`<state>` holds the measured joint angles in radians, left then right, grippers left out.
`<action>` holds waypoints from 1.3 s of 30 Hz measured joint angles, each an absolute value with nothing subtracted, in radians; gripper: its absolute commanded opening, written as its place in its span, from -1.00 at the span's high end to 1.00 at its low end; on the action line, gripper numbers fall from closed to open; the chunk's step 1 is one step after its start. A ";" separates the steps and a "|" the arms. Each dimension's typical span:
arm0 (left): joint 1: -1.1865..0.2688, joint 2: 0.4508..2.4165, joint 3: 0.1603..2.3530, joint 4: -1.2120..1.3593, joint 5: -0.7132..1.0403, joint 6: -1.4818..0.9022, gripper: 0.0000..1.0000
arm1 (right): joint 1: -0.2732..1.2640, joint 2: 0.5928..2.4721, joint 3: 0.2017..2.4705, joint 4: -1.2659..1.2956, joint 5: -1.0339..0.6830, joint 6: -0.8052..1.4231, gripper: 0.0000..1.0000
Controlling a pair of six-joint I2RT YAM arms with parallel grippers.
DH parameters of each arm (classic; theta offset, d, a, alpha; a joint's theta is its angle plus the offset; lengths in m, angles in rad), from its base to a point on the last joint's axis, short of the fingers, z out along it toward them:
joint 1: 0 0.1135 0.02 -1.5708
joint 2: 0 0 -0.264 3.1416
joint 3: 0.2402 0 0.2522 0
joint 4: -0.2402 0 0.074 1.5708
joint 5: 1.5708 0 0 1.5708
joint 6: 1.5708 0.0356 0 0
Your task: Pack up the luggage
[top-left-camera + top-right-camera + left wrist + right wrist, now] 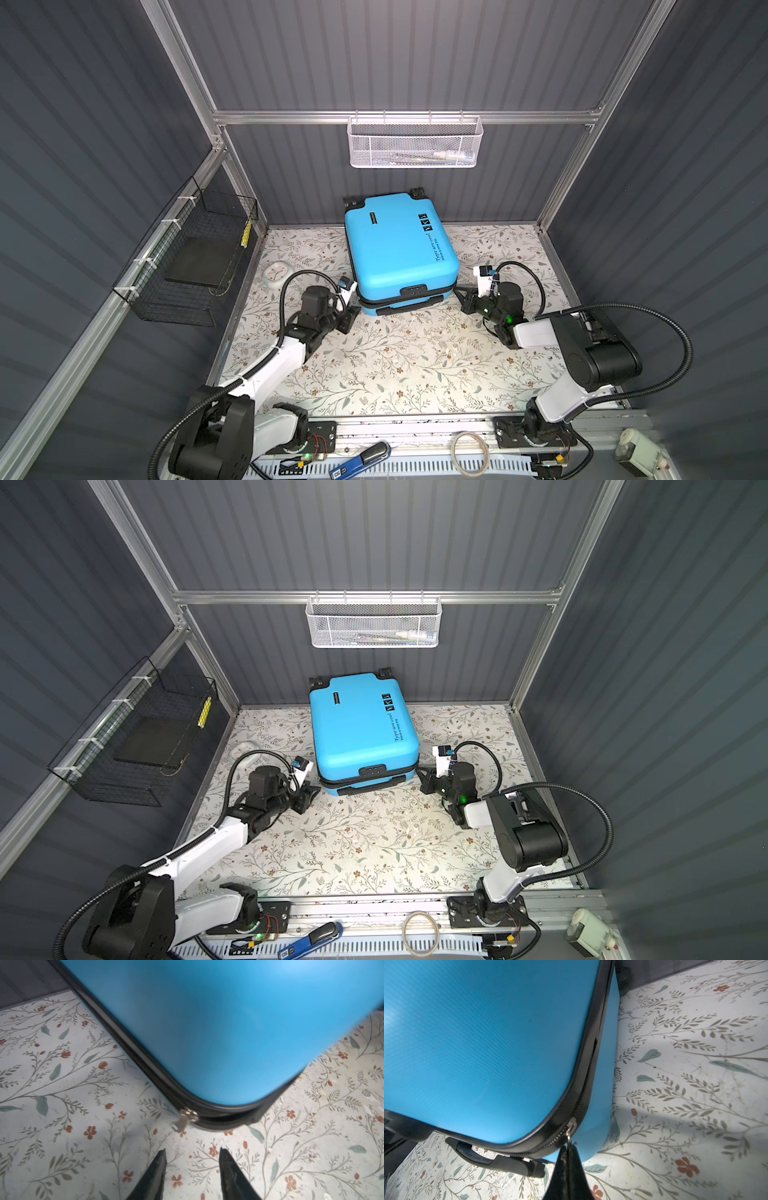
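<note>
Though partly unzipped, luggage point(401, 249) closed, contents hidden.

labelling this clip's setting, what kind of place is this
Probably a lab robot cell dressed as a home corner: an aluminium frame around grey panel walls, a floral-covered tabletop, and a white mesh basket hung on it.

Ribbed dark-grey walls point(415, 54) stand behind the white basket point(415, 145), which hangs from an aluminium rail point(270, 117); below it spreads a floral mat point(395, 365), evenly lit.
</note>
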<state>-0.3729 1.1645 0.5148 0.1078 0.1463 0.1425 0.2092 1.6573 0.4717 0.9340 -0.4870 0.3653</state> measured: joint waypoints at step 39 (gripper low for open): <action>-0.472 1.189 0.517 0.170 -0.171 0.024 0.25 | 0.209 1.657 0.472 0.933 -0.486 0.358 1.00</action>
